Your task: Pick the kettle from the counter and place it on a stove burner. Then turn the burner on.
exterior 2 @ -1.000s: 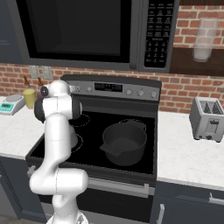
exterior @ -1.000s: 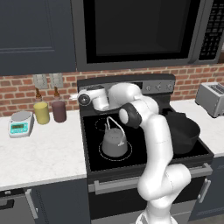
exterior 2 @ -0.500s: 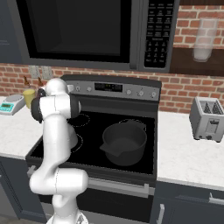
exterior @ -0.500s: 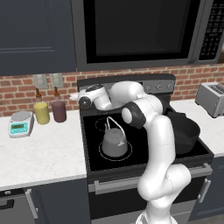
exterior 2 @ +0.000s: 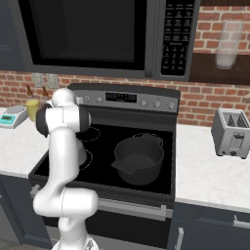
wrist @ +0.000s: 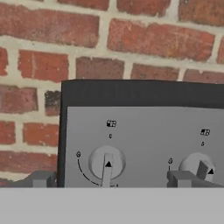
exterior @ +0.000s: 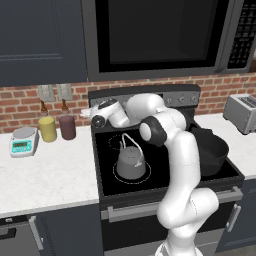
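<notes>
Left to right, from the left base view: the bench (exterior: 50, 175) is carrying a scale (exterior: 23, 141), a yellow jar (exterior: 48, 129) and a dark jar (exterior: 67, 127), none of which has moved over the last second. The pincer (exterior: 87, 112) is reaching over the rear left corner of the cooktop toward the back panel. Compared with a second ago it is sitting slightly lower and nearer the panel, a small creeping advance rather than a swing. It is released, its jaws standing wide with nothing between them.

The kettle (exterior: 131, 161) is standing upright inside the stove burner (exterior: 115, 172), the large dashed ring at the front left, exactly where it stood a second ago. The placing step therefore looks finished. To its right, the black pot (exterior: 212, 150) is occupying the far side of the glass, and a toaster (exterior: 242, 112) is resting on the bench beyond.

In the hand view, the left knob (wrist: 107, 162) is lying between the two fingertips, while the right knob (wrist: 199, 168) is sitting just beyond the right tip. The slow closing-in suggests the arm is lining up on the left knob; what is probably remaining is to close on it and turn it. Whether this knob governs the kettle's ring cannot be told from its tiny label
</notes>
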Motion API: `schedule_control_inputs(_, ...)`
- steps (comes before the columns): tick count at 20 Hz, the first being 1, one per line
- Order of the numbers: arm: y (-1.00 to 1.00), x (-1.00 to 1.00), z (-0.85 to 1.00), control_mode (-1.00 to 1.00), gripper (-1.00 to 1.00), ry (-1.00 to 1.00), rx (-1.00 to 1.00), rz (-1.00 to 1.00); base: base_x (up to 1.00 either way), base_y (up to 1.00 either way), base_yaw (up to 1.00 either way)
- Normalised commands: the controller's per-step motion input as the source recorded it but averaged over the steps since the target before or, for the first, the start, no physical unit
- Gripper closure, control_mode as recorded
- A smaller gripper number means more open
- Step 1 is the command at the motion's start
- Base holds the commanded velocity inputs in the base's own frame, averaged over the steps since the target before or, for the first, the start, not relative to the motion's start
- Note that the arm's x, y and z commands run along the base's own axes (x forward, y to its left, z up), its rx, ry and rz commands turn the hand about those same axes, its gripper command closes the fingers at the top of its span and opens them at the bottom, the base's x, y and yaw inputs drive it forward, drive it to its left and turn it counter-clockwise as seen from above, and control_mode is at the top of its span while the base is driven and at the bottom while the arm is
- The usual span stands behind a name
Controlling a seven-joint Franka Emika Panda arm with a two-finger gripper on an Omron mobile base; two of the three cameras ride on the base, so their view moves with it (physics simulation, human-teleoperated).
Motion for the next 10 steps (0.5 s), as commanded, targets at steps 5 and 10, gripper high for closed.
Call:
schedule_control_inputs(5,0.0,0.01,-0.03,-1.0,-1.0,0.0,0.0,0.0,0.0,0.0,0.0)
schedule_control_inputs(10,0.0,0.14,0.0,-1.0,-1.0,0.0,0.0,0.0,0.0,0.0,0.0)
